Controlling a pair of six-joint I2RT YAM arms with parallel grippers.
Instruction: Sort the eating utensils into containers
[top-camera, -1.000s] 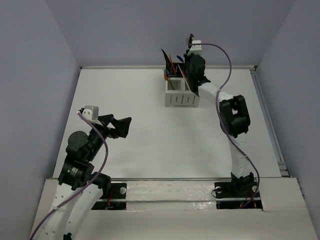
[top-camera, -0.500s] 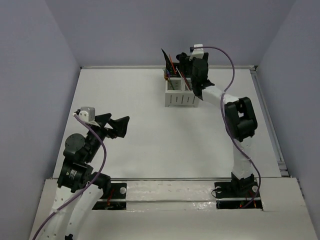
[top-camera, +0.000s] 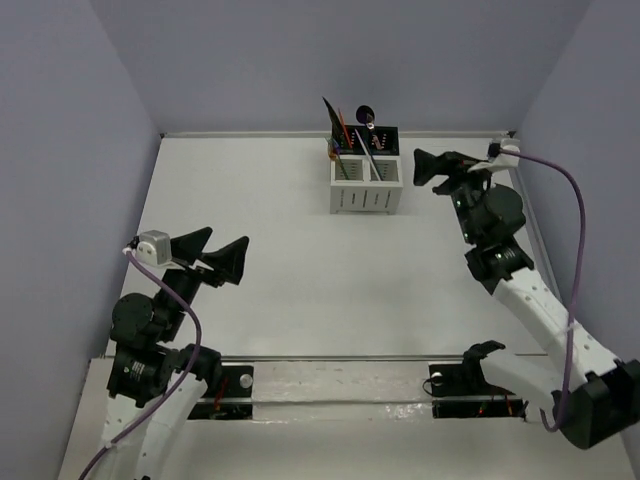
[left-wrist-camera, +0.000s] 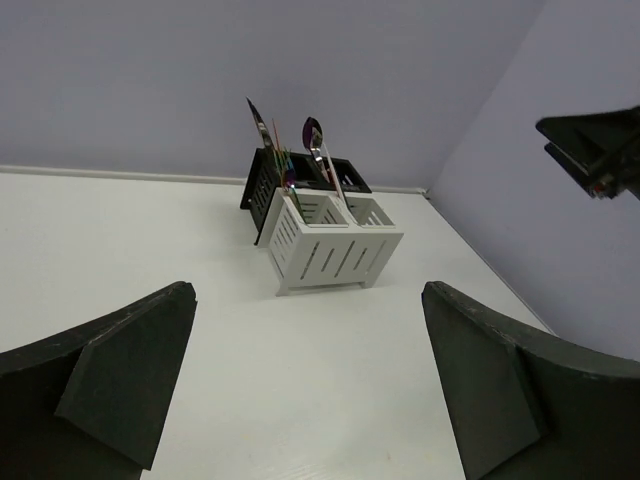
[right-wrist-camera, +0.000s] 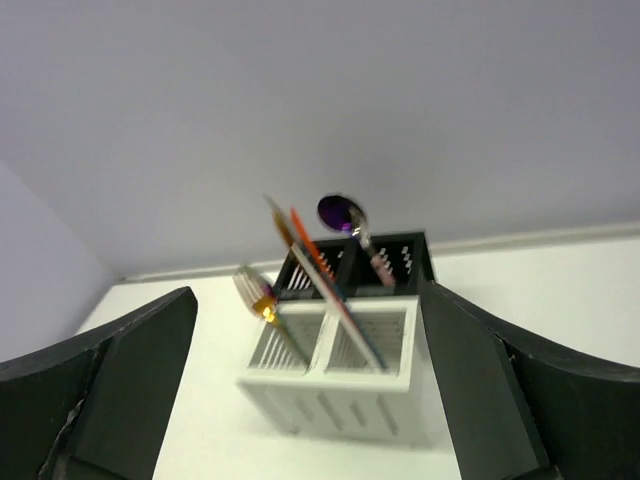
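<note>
The left gripper (top-camera: 214, 252) is held wide apart and empty over the table (top-camera: 300, 290), near its left edge. The containers (top-camera: 365, 192), with utensils (top-camera: 348, 135) upright inside, are set at the far edge. Just right of them, the right gripper (top-camera: 440, 167) is raised, jaws parted and empty.

White-and-black four-bin block (top-camera: 365, 190), upright, colourful utensils (top-camera: 366, 114) leaning inside, tops sticking out above
</note>
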